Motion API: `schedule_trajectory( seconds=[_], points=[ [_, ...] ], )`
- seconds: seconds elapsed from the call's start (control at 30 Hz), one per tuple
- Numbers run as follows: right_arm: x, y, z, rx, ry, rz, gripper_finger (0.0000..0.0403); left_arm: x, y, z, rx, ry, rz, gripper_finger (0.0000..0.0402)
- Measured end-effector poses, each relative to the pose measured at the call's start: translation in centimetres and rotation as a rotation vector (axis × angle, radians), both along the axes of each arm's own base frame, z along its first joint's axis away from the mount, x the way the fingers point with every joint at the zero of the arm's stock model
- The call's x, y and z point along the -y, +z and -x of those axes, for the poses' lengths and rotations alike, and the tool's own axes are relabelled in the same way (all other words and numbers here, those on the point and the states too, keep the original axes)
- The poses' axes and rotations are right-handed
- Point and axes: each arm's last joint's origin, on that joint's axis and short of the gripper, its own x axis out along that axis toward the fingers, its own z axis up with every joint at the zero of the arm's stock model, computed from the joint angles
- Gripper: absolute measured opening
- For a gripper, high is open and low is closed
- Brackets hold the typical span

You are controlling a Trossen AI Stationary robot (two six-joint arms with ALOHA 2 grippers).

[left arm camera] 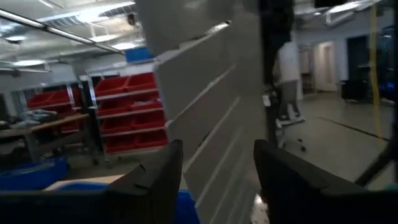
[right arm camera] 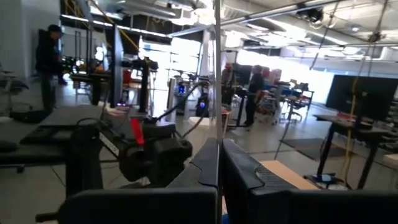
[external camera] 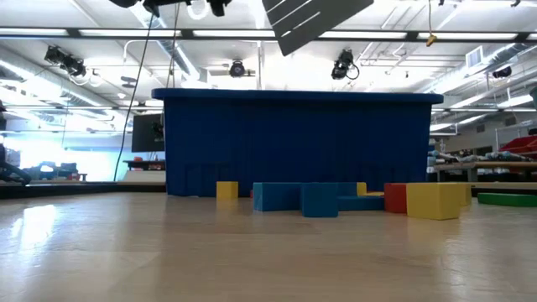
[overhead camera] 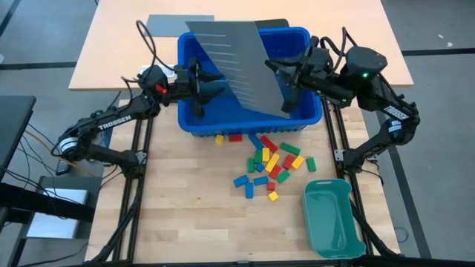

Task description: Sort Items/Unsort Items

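Nearest the front edge of the table [overhead camera: 185,215], the teal tray [overhead camera: 332,219] lies at the right-hand corner, apart from the blocks. Just beyond it, the items [overhead camera: 269,165], small red, yellow, green and blue blocks, lie scattered on the wood between the tray and the blue bin [overhead camera: 249,122]. Several sit close against the bin's front wall; none is in the tray. In the low view the blocks [external camera: 319,199] stand in a row in front of the bin [external camera: 294,143].

Above the bin, the grey slotted divider sheet [overhead camera: 237,70] hangs tilted, clear of the bin floor. The right gripper [overhead camera: 286,80] is over the bin's right half, its fingers [right arm camera: 233,168] pressed together on the sheet's edge, which runs up between them. The left gripper [overhead camera: 210,81] is over the bin's left half at the sheet's other edge. Its fingers [left arm camera: 158,180] stand spread, with the sheet [left arm camera: 211,112] in the gap between them but not clamped.

Beyond the table, red storage bins [left arm camera: 121,109] line shelves, and a person [right arm camera: 48,62] stands in the room.
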Motion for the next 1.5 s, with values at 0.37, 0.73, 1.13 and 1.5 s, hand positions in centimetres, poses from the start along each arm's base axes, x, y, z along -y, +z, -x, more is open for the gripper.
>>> schedule_trajectory(
  seconds=[0.37,0.73,1.13,1.5],
  points=[
    [-0.7,-0.1,-0.2,-0.007,0.042,0.012,0.0,-0.7,0.2,0.4,-0.004,0.029,0.021,0.0214],
    [-1.0,-0.5,-0.7,-0.02,0.106,0.012,0.0,0.4,1.1,0.4,0.063,-0.164,-0.016,0.0214],
    [-0.1,-2.2,-1.9,-0.078,0.068,0.003,0.0,1.7,1.1,-0.2,0.066,-0.221,0.019,0.0082],
    [1.6,-2.5,-1.1,-0.182,-0.373,0.074,0.005,1.2,1.2,-0.3,0.119,-0.085,0.247,0.0006]
  ],
)
